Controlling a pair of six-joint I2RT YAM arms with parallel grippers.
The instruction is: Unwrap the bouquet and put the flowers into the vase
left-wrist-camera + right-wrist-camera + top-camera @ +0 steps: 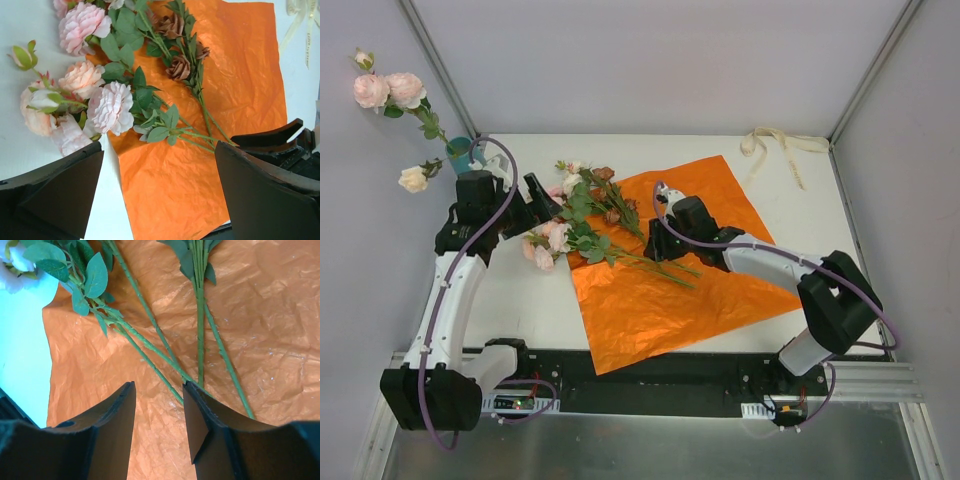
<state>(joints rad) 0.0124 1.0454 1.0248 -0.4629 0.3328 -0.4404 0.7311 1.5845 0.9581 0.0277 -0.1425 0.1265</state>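
From above: the orange paper [660,290] lies flat, so unwrapping looks done; one vase [460,152] at the far left holds four blooms; the remaining flowers [582,225] lie across the paper's left edge; one ribbon [780,143] sits far right.

Left wrist: the left gripper [159,150] gapes wide above them; three brown roses [179,67] counted.

Right wrist: the right gripper [159,386] is narrowed, jaws apart, a stem [150,365] running towards the gap; no grip visible.

A crinkly orange paper sheet [670,275] lay spread on the white table [520,290]. Pink, cream and brown roses on leafy green stems [585,225] sprawled over its far-left corner. The right gripper [655,240] was low over the stems above the sheet, and the left gripper [532,197] was just off its left edge. Well left of the sheet stood a small teal-blue cylindrical vase [460,153] holding pink and cream blooms [388,90]. A cream ribbon [775,145] lay beyond the sheet's far-right corner.
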